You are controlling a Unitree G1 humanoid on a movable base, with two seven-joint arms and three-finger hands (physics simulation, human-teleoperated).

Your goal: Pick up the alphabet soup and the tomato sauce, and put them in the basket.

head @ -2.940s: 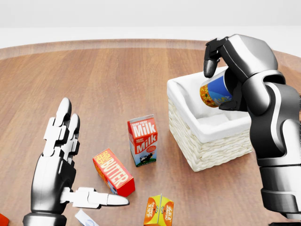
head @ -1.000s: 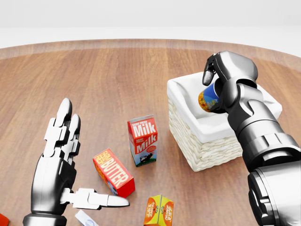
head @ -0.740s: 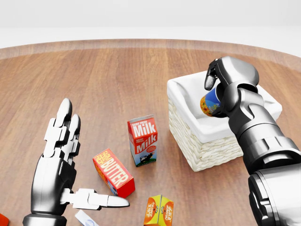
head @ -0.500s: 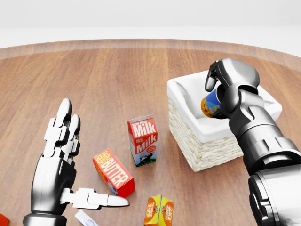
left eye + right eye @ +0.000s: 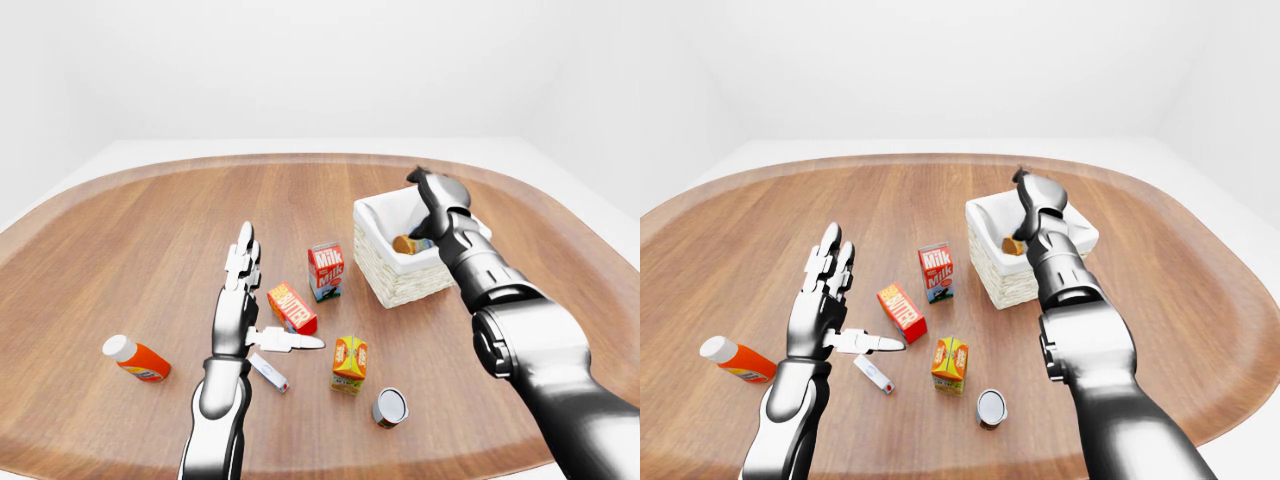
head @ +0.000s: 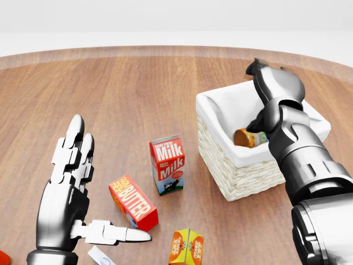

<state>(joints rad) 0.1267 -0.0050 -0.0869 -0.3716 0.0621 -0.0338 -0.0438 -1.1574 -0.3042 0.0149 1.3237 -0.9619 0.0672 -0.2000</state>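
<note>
A blue and orange-labelled can, the alphabet soup (image 6: pixel 249 137), lies on its side inside the white-lined wicker basket (image 6: pixel 242 179), at the right of the head view. My right hand (image 6: pixel 260 70) hovers just above it over the basket, fingers spread open and holding nothing. A second can, the tomato sauce (image 5: pixel 390 407), stands on the table near the bottom of the left-eye view. My left hand (image 6: pixel 94 182) is raised open at the lower left, palm flat, thumb pointing right, holding nothing.
On the wooden table (image 6: pixel 127 94), a milk carton (image 6: pixel 167 164) stands left of the basket. A red butter box (image 6: pixel 133 201) and an orange juice carton (image 6: pixel 186 247) lie below it. An orange bottle (image 5: pixel 135 358) and a white tube (image 5: pixel 268 371) lie near my left arm.
My right hand lowered the soup can into the basket and opened. The can left the fingers and now lies on its side inside. The left hand has not moved.
</note>
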